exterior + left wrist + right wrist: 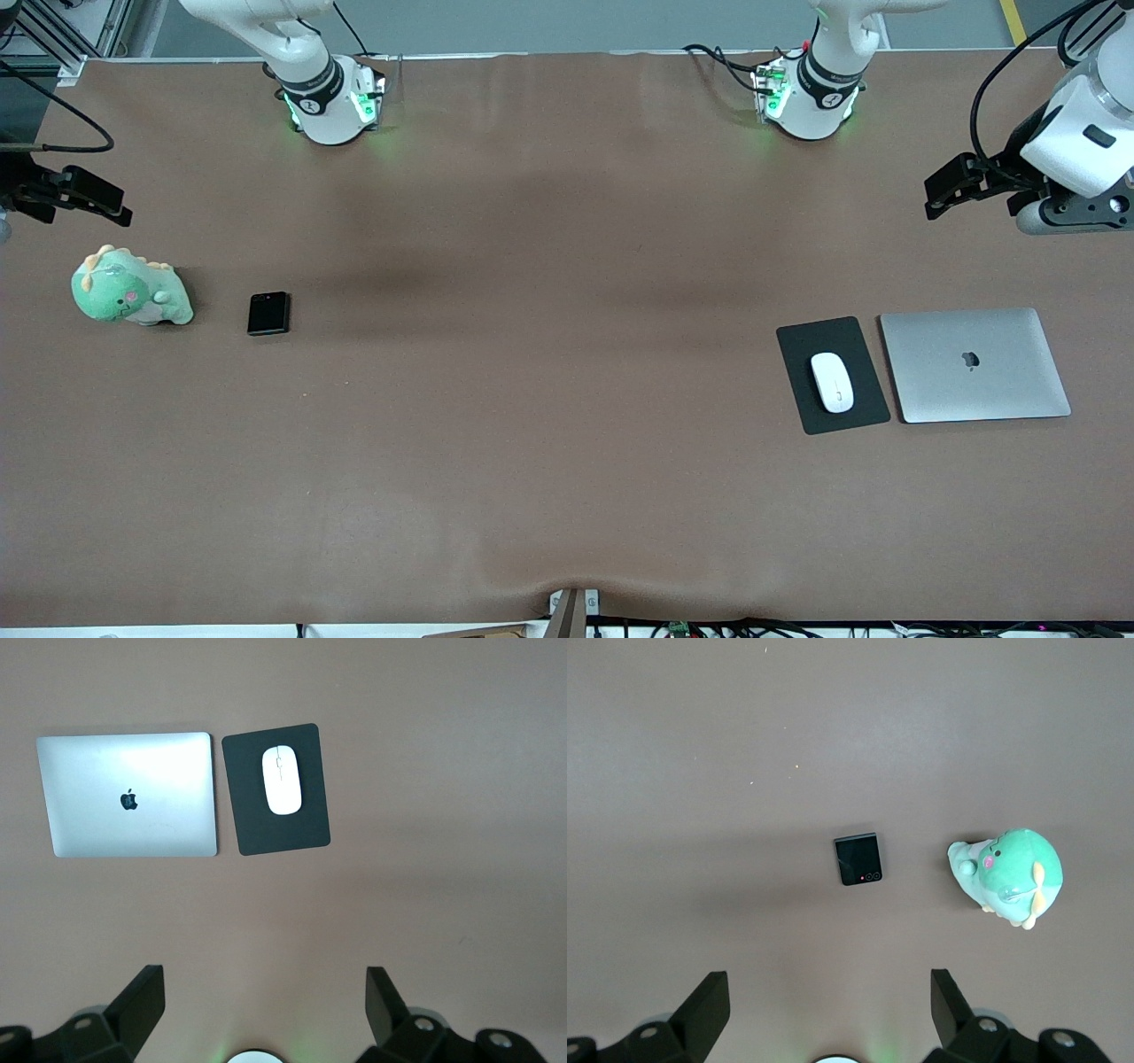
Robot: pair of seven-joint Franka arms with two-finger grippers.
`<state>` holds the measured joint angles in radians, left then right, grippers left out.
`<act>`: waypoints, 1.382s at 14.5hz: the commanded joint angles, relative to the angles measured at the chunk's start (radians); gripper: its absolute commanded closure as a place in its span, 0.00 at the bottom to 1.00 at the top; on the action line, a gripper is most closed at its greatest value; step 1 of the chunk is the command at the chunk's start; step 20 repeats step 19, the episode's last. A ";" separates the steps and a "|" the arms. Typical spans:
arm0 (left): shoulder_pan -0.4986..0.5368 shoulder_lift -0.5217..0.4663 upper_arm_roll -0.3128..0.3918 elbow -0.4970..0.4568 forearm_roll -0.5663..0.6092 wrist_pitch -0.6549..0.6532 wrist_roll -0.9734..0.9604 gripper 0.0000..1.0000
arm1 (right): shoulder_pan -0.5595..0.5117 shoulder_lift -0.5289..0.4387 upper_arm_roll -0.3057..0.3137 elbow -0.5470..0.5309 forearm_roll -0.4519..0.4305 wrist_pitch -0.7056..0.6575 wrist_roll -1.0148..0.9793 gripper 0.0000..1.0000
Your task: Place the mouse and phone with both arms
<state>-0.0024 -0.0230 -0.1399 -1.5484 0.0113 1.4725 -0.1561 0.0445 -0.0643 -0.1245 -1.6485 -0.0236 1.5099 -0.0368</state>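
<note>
Front view: mouse [832, 382] on dark pad [833, 376]; phone [268, 313] beside plush dinosaur [129, 288]

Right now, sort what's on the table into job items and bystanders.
Job: mouse on the mouse pad; phone; left gripper and right gripper, both open, raised.
Lying about: closed laptop; green plush dinosaur.

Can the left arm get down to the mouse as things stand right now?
Probably yes. The left gripper hangs empty, jaws open, over bare table near the laptop. The mouse lies uncovered on its pad, nothing above it.
</note>
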 commanded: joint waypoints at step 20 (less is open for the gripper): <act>0.018 -0.006 0.000 0.014 -0.014 0.006 0.027 0.00 | -0.040 -0.014 0.005 -0.022 -0.001 0.018 -0.061 0.00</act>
